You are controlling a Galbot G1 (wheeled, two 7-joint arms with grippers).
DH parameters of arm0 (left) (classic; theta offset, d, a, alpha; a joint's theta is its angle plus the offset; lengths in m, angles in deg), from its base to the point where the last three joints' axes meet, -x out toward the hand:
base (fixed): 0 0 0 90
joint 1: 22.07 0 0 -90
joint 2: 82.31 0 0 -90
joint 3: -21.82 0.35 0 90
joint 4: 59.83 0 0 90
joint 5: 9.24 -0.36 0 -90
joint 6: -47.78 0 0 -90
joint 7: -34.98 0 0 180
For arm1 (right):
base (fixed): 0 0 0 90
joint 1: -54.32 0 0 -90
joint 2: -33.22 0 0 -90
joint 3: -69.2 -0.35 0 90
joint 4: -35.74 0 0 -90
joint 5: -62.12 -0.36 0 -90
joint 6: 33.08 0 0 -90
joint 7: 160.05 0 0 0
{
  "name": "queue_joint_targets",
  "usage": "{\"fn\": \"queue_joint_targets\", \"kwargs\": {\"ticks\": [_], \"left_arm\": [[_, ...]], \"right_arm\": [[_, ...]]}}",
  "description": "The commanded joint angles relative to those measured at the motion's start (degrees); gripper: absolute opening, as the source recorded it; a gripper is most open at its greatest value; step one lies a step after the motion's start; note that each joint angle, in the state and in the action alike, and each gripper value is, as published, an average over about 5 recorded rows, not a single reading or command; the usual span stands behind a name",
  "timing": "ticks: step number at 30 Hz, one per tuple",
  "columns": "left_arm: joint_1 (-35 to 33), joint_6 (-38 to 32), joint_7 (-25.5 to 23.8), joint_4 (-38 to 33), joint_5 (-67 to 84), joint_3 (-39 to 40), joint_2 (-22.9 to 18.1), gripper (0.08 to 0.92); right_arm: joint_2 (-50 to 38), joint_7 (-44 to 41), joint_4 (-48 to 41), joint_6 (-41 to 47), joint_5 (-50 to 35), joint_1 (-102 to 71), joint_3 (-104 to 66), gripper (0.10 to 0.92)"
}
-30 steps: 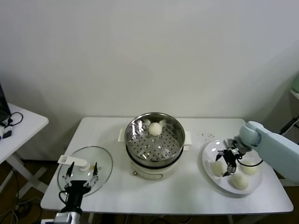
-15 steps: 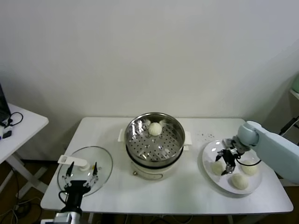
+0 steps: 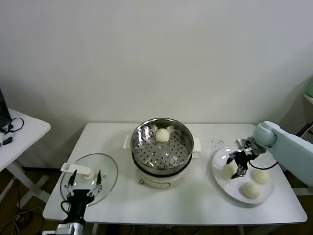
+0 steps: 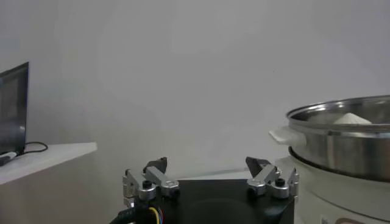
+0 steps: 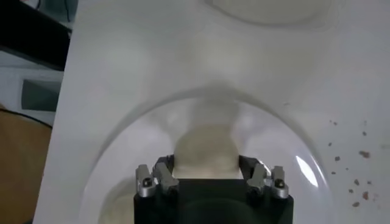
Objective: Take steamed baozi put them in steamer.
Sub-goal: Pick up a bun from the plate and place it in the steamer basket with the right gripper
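While the right gripper (image 5: 206, 173) clamps a baozi (image 5: 205, 150) above the plate (image 3: 218, 172), the steamer (image 3: 162, 147) lies toward the robot's left of the plate.

Shiny perforated stainless-steel steamer (image 3: 162, 145) on a glossy cream plastic pot base (image 3: 159, 179); smooth matt dough baozi (image 3: 163, 135); clear glass lid (image 3: 89, 184); glossy white plate (image 3: 220, 177); matt white table (image 3: 190, 201)
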Motion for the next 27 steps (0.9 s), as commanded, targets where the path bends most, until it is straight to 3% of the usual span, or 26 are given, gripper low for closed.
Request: {"fn": "queue_joint_targets", "kwargs": {"ticks": [1,12,27], "left_arm": [[0.0,0.0,-0.1,-0.1,-0.2,0.3,0.1,0.823],[0.3,0.4,-0.3,-0.6,-1.1,1.3,0.2,0.823],[-0.5,0.4,-0.2,-1.5,-1.0,0.9,0.2,0.823]], "right_arm": [[0.4,-0.4,0.2,1.5,-14.5,20.0,13.4,0.685],[13.2,-0.2,-0.5,4.2,-31.1,39.7,29.2,0.679],[27.4,2.5,-1.2,7.6,-30.2,31.3,26.1,0.679]]}}
